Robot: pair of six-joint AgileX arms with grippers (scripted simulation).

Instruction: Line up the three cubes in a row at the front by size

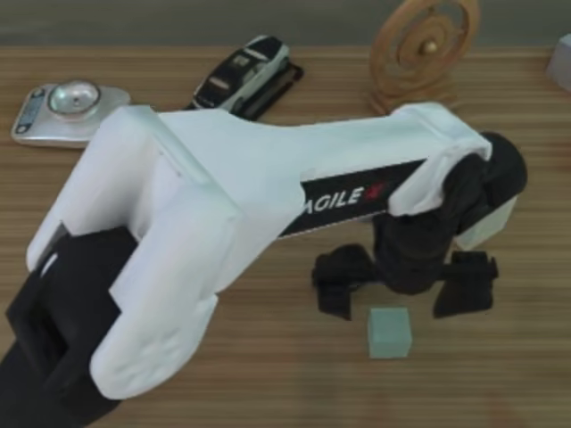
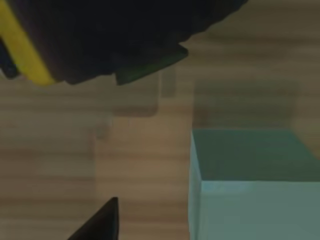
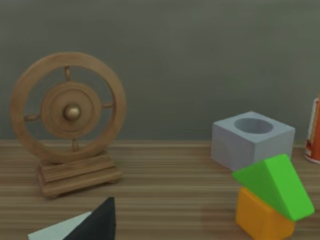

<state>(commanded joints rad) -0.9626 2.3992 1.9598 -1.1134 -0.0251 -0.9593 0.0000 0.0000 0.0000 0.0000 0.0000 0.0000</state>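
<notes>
Far left of the claw, way back on the desk: a silver kitchen scale and a little black-and-white toy car. Well apart from the action, so ignoring both.

Moving along: got the left arm stretched right across the desk, with the left claw spread wide and holding nothing. Just ahead of its fingertips, roughly centred between them and not gripped: the small mint-green cube. Same story from the left wrist view, with the cube close up and something yellow and black near the lens. No idea what that is.

Far behind the claw: a wooden wheel ornament. Tucked right behind the claw's wrist, on its right: the large off-white cube, half hidden by the arm. Can't find the pale blue one anywhere. Right arm parked out of the top view, and no telling whether the right claw is wide or narrow.

Reads like the pickup of the mint cube. To do it well: come over it and go straight down, keeping it dead centre. Close on two flat opposite faces, never the corners. Squeeze gently so it doesn't squirt out. Watch the wrist near the big cube behind, then lift clean before heading for the front row.
</notes>
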